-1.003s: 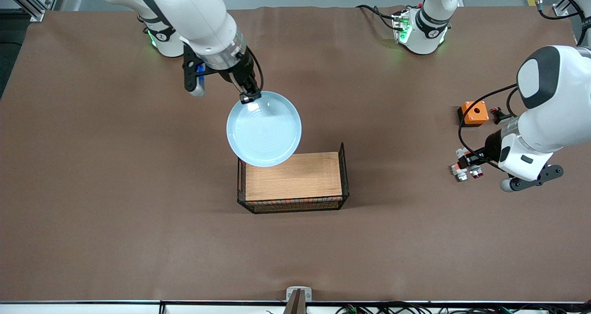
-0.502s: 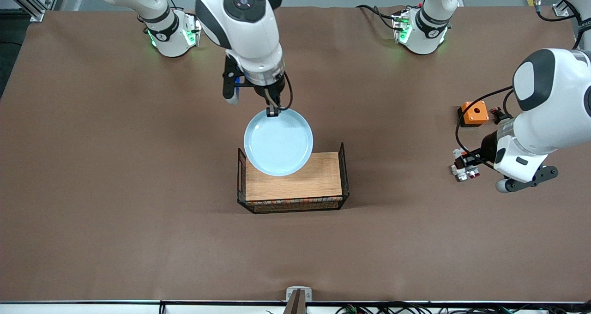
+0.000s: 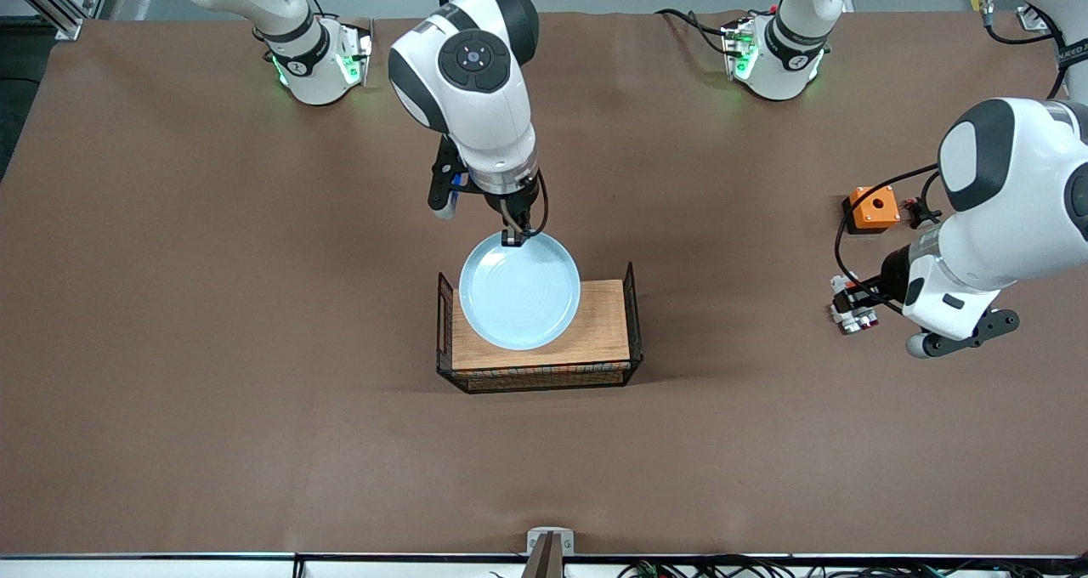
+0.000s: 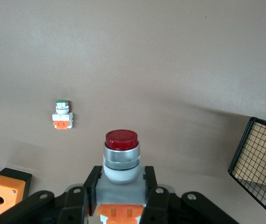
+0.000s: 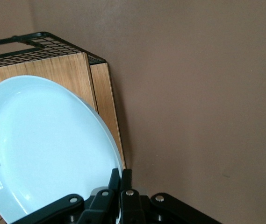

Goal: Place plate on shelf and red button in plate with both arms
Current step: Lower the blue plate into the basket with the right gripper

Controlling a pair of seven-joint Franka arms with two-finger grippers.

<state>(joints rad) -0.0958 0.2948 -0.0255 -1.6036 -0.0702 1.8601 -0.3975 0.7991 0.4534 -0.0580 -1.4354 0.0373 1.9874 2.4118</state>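
i have the right gripper pinching the round pale blue plate over the wire-sided wooden tray; left gripper clamps the red-capped white button near the desk's left-arm end. neither placed.

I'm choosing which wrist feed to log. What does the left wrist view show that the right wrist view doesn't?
Only the left wrist view shows the red button gripped in the left pincer, a green-capped button module lying on the table, and the orange box with a hole.

Only the right wrist view shows the plate, pinched at its rim by the right pincer over the wooden top.

Both show the brown table and part of the black wire basket.
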